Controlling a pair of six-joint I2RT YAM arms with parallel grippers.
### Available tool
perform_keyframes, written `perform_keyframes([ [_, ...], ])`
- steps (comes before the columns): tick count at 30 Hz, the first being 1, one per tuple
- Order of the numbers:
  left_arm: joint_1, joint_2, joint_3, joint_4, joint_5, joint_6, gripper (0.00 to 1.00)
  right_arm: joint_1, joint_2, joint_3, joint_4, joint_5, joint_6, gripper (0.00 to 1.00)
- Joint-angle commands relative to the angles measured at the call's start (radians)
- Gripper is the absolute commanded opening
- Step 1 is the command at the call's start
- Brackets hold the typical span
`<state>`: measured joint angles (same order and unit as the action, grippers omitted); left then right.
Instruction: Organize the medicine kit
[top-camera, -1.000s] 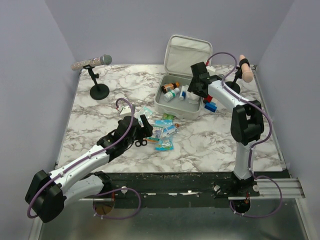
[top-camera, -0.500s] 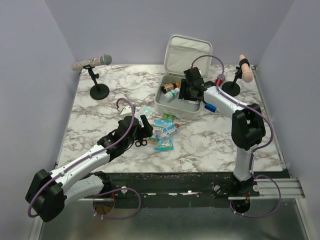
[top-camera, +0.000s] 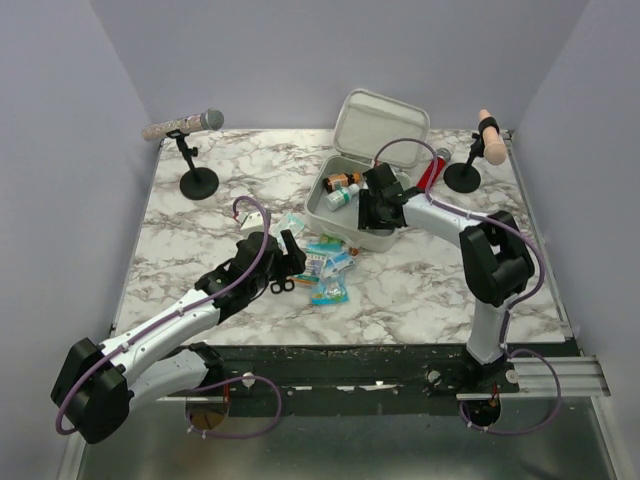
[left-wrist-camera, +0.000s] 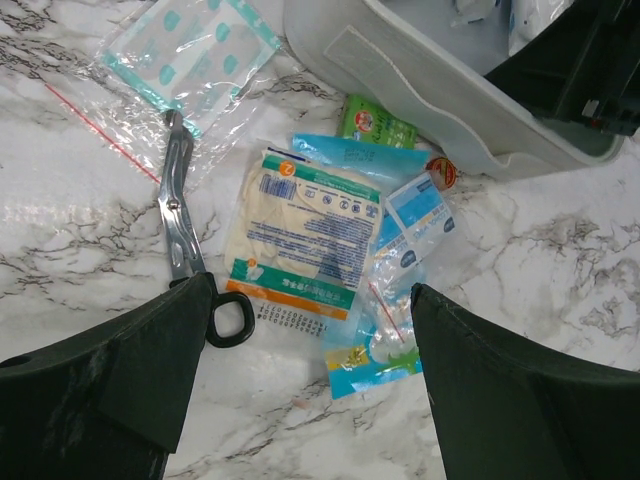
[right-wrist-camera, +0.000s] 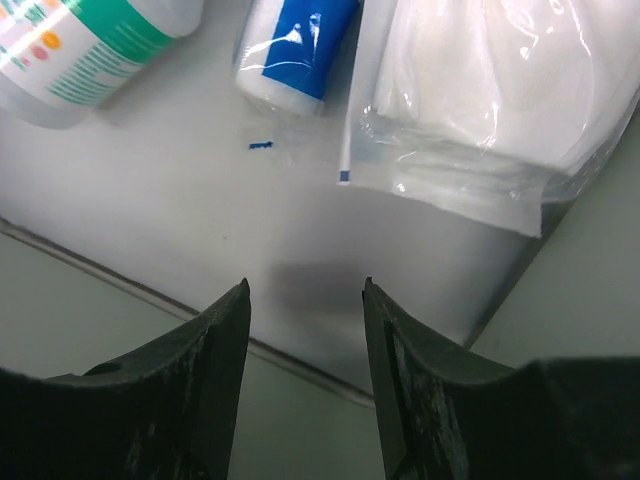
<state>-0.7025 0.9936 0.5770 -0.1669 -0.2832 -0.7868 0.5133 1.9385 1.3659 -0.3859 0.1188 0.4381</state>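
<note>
Nearest us, the left arm reaches toward 1 o'clock over the marble table. The left jaws stand wide apart and hold nothing, hanging above a pair of scissors and a loose heap of packets. In the left wrist view the scissors lie at 9 o'clock of a cream printed sachet. Their tip overlaps the edge of a clear bag of teal patches. Blue sachets lie at 3 o'clock of the cream one, and a green sachet lies right beside the kit's wall.

Just beyond the heap sits the medicine kit, at about 1 o'clock from the table's centre, its lid raised at the far side. The right arm comes in from 3 o'clock. The right jaws are partly open with nothing between them, poised over the kit's bare floor. Past them lie a white bottle with a green label at 11 o'clock, a blue-and-white roll at 12, and bagged white gauze at 1.

A red cylinder stands at the kit's 2 o'clock. Farthest off are a microphone stand at 10 o'clock and a peach-handled stand at 2.
</note>
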Motion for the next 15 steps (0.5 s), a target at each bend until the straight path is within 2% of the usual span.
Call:
perform_keyframes([
  [1, -0.003, -0.004, 0.011, -0.013, 0.016, -0.009, 0.92, 0.051, -0.075, -0.123, -0.008, -0.027, -0.029, 0.56],
  [15, -0.003, -0.004, 0.003, -0.020, 0.012, -0.023, 0.92, 0.132, -0.306, -0.456, 0.113, -0.030, -0.091, 0.54],
])
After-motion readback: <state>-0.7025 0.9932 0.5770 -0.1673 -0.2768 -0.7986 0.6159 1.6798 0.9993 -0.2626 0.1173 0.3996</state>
